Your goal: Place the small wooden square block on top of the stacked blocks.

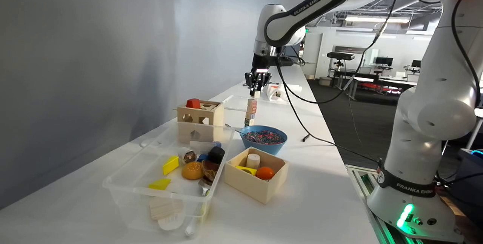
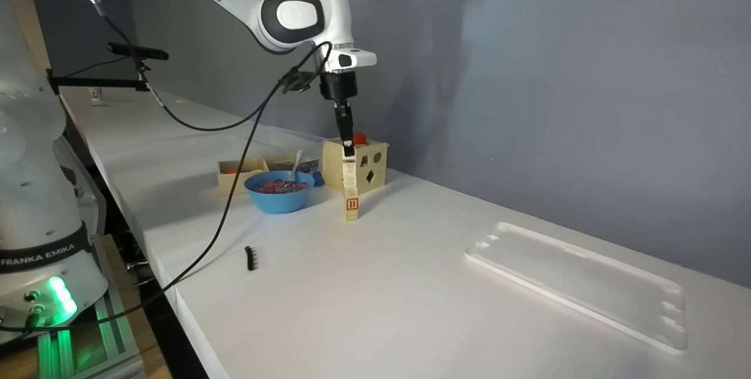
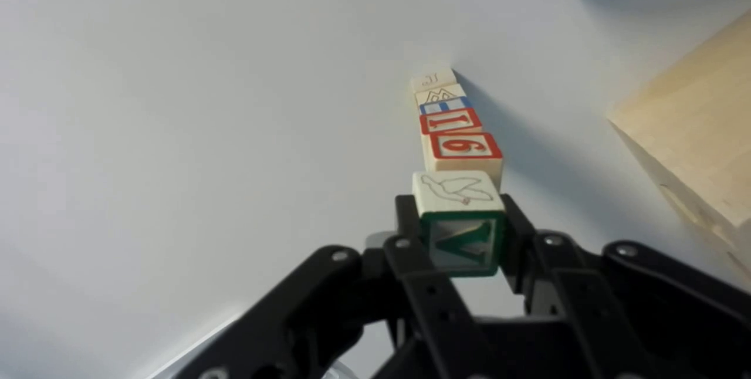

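Note:
The small wooden square block (image 3: 457,191), with a bird drawing and a green-framed V, is held between both fingers of my gripper (image 3: 461,220). It also shows under the gripper in an exterior view (image 1: 257,94). The stacked blocks (image 3: 466,145) form a thin upright column, with a red 6 on the upper one seen in the wrist view. The column shows in both exterior views (image 1: 251,113) (image 2: 350,188). My gripper (image 2: 348,149) is right above the column. The held block looks slightly offset from the column's top in an exterior view; I cannot tell whether they touch.
A blue bowl (image 2: 280,206) with a spoon and an open-holed wooden shape box (image 2: 375,176) stand close beside the column. A small open wooden box (image 1: 249,189) and a clear bin (image 1: 130,195) with toys are farther along. A white lid (image 2: 575,285) lies on the table.

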